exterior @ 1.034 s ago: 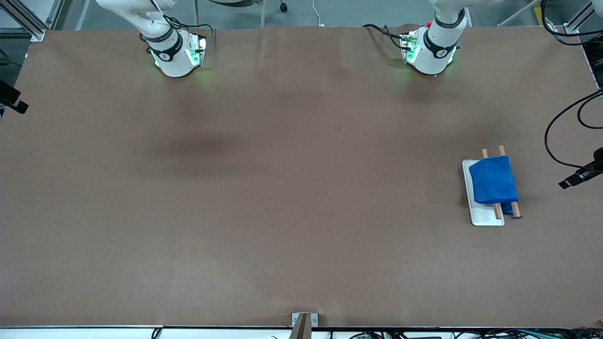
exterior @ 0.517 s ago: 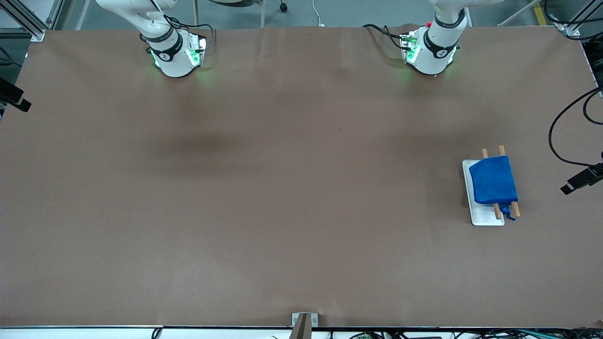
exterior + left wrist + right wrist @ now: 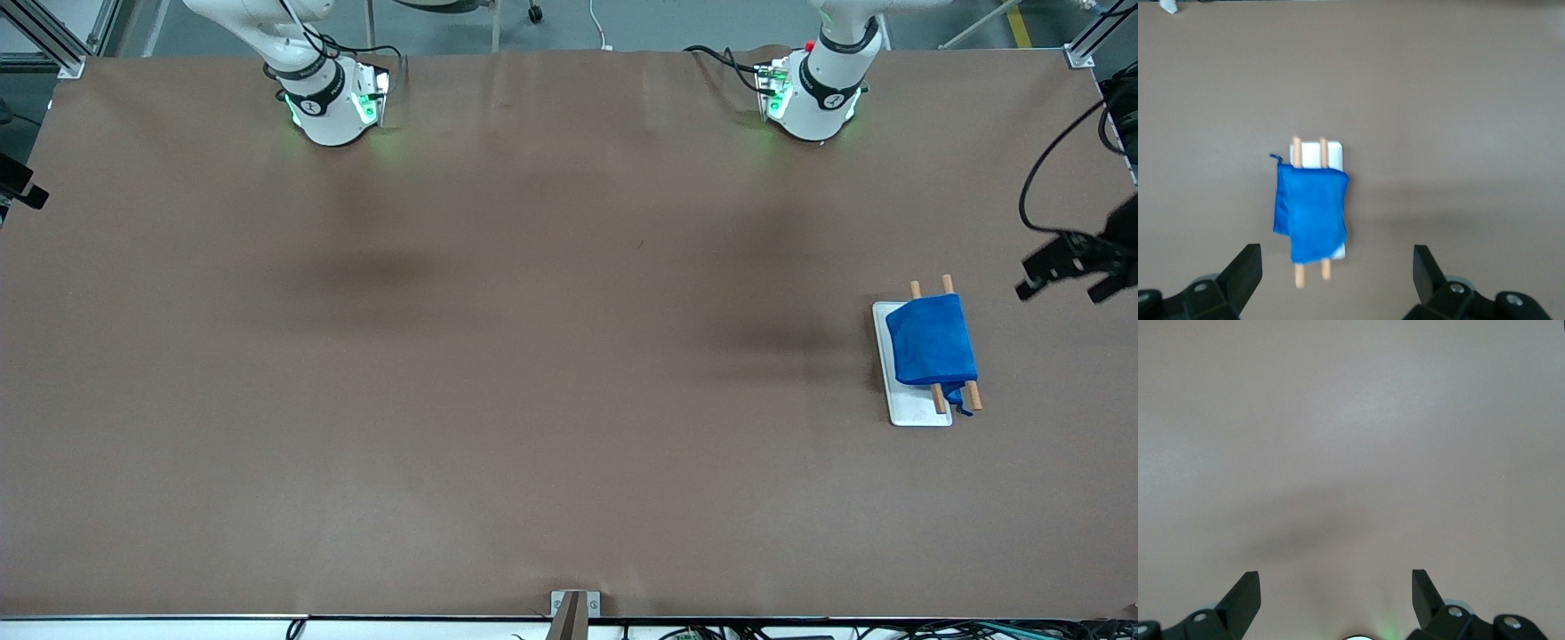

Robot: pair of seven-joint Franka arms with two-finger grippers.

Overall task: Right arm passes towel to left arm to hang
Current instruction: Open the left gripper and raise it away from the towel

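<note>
The blue towel [image 3: 932, 342] hangs folded over two wooden rods [image 3: 974, 396] of a small rack with a white base [image 3: 907, 404], at the left arm's end of the table. Its loop dangles at one corner. In the left wrist view the towel [image 3: 1310, 213] lies well below my left gripper [image 3: 1336, 257], which is open and empty. In the front view that gripper [image 3: 1067, 286] hangs high beside the rack, over the table's edge. My right gripper [image 3: 1336, 577] is open and empty over bare table near its own base [image 3: 329, 107].
The brown table [image 3: 533, 356] stretches between the two bases. The left arm's base [image 3: 813, 98] stands at the robots' side. Black cables [image 3: 1031, 187] hang at the left arm's end. A small metal bracket [image 3: 573, 609] sits at the table's near edge.
The left gripper has moved higher in the front view, away from the rack and toward the robots' side. The towel stays on the rods. The right arm has barely moved.
</note>
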